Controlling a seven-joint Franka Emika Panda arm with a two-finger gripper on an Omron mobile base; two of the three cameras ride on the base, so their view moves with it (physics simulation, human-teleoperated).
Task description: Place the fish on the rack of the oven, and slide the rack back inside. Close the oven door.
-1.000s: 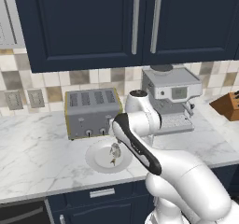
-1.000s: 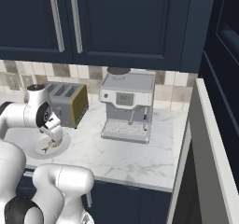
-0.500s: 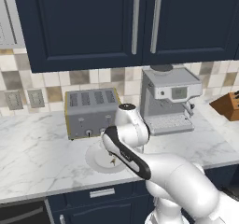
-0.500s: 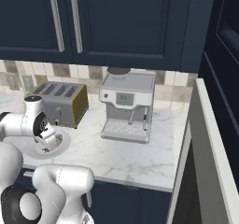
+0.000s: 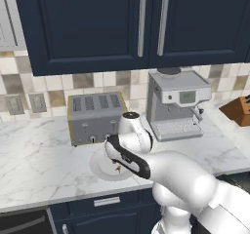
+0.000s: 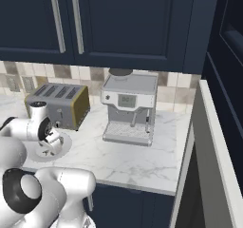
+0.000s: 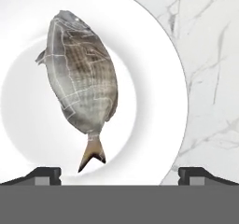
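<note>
Whole fish waits on white plate

Grey-silver, brown-tinted scales, tail toward frame bottom; the hand hovers above, fingers spread wide apart, marble table at right.

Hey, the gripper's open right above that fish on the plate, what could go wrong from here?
The fish lies off to one side of the open gripper, so the close may catch only its tail or miss. The white plate is smooth, so the fish might slide when nudged. The toaster stands just behind the plate, close to the arm, and a careless lift could bump it.
</note>
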